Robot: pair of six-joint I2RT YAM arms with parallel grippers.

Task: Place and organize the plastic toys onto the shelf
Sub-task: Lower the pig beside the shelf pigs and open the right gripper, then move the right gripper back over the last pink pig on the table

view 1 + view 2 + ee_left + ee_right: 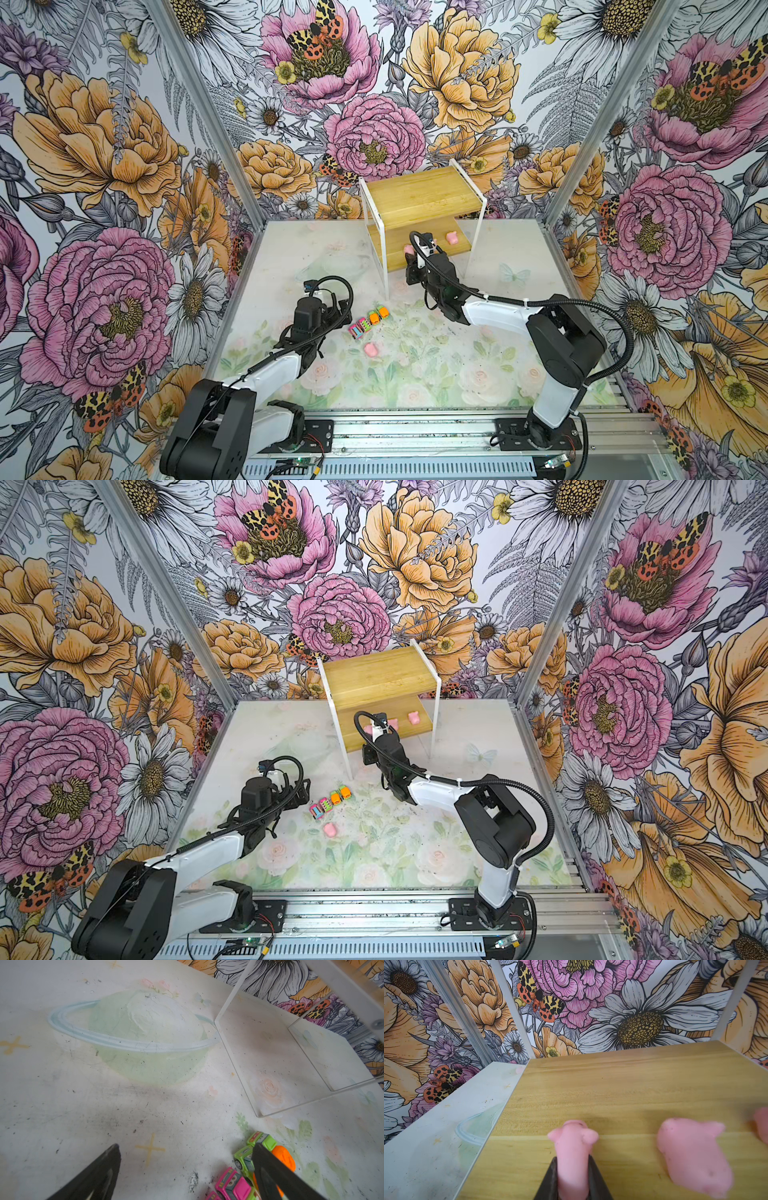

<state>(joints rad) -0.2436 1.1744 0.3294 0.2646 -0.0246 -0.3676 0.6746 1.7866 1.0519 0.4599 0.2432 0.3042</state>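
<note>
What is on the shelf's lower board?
Three pink pigs: one in the right gripper's jaws, two loose beside it. The upper board covers the lower board's back in both top views; the right wrist view shows bare wood there.

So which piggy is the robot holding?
The leftmost pig at the lower shelf, pinched in the right hand. Its two neighbours sit free; another pig lies on the table.

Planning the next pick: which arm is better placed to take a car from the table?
Left. The left gripper, open, is by the cars; the right gripper grips a pig at the shelf.
</note>
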